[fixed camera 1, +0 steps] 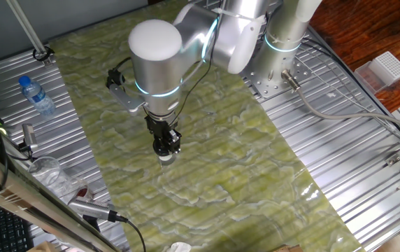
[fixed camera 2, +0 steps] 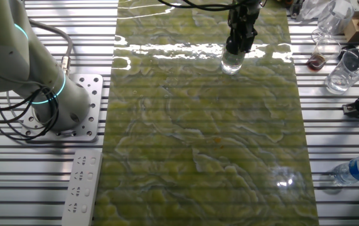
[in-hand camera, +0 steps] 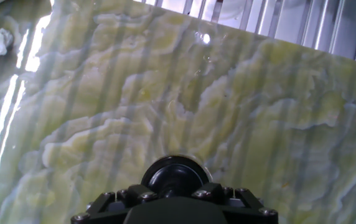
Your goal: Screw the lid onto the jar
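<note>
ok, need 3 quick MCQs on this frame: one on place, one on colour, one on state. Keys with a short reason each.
1. Where does the jar stand?
A. on the green mat
B. on the bare metal slats
C. lying beside the water bottle

2. What colour is the lid?
A. blue
B. black
C. white

3. What is the gripper doing?
A. hanging open far above the mat
B. down over the jar's top, at the lid
C. holding the water bottle

Key: 1 A, the other fixed view shows the jar upright on the green mat. 2 B, the hand view shows a black cap. 3 B, the jaws sit at the jar's top; the water bottle lies off on the slats.
</note>
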`<state>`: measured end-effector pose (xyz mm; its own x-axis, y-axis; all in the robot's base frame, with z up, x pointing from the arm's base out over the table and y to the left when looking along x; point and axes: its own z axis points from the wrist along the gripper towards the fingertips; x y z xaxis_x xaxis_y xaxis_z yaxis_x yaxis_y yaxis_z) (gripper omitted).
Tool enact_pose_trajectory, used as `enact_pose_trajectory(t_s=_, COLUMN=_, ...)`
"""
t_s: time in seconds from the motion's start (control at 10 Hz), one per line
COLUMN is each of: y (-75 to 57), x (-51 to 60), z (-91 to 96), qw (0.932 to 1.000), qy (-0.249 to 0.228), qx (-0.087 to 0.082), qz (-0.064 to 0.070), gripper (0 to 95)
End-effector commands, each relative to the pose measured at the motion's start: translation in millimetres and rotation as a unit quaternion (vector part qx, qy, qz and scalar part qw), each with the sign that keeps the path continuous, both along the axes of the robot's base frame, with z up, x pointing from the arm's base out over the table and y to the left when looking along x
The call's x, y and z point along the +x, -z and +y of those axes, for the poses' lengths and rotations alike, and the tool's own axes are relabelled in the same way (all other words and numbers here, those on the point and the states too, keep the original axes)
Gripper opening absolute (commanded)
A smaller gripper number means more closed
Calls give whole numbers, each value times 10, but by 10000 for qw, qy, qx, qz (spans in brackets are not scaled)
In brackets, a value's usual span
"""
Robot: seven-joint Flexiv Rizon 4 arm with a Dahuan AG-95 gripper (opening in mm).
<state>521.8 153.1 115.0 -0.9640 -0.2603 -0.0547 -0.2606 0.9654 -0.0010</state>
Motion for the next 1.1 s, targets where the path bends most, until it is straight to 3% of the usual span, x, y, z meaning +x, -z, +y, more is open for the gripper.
enact_pose_trajectory(t_s=0.1, y=1, x=19, z=-1, qw=9999, qy=101, qx=-55, qz=-23, gripper=570)
enact_pose_trajectory(t_s=1.1, y=-8, x=17, z=-21, qw=9993, qy=339, qx=-147, qz=-99, gripper=570)
